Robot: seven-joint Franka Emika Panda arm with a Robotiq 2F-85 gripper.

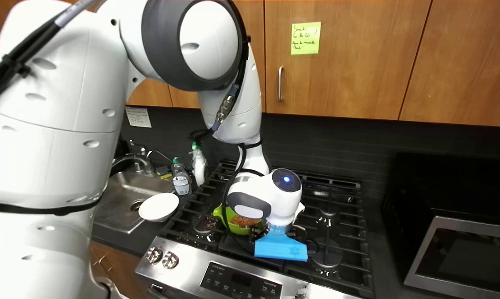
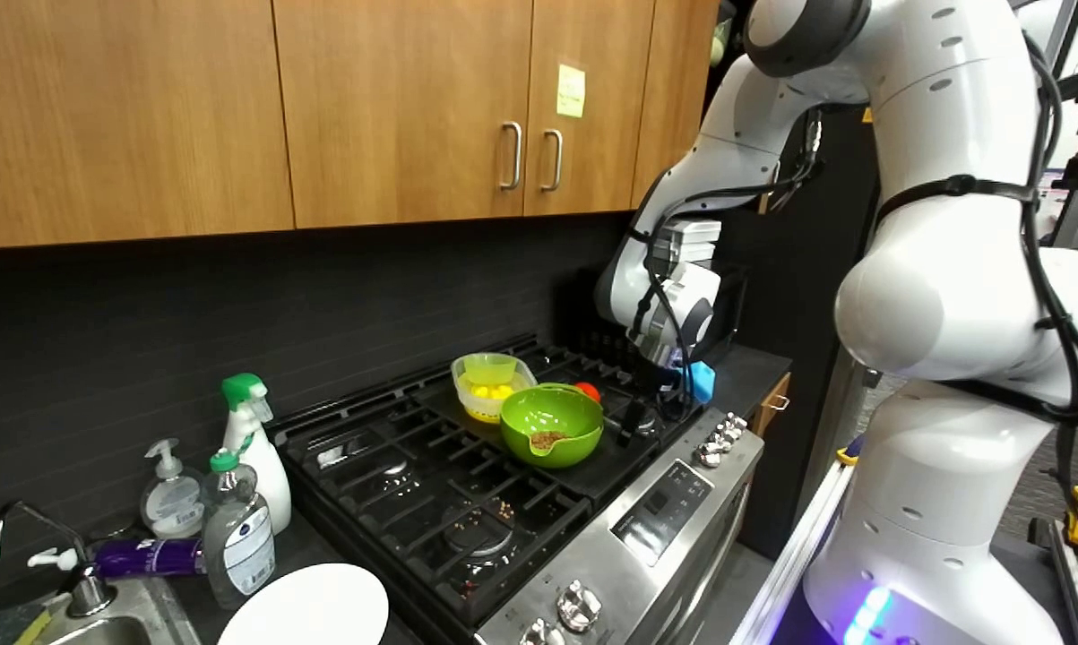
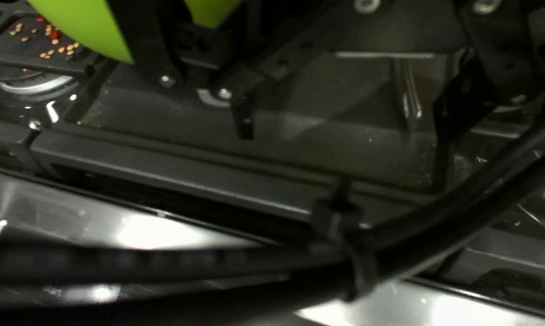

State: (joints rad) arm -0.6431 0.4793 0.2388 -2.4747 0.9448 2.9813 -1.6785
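Hanging gripper [image 3: 344,131], wrist view: jaws wide apart, nothing between, over the stove [image 3: 186,167]; the bowl [image 3: 84,27] is at its ten o'clock, whether touching I cannot tell.
Cable [image 3: 263,262], wrist view: at six o'clock; it could snag, if the gripper turns much.
Brown bits [image 1: 245,221], in an exterior view: inside the bowl, at ten o'clock from the blue part [image 1: 281,248]; a low swing that way may spill them.
Tub [image 2: 480,412], in an exterior view: at ten o'clock from the bowl; a pushed bowl could bump it.
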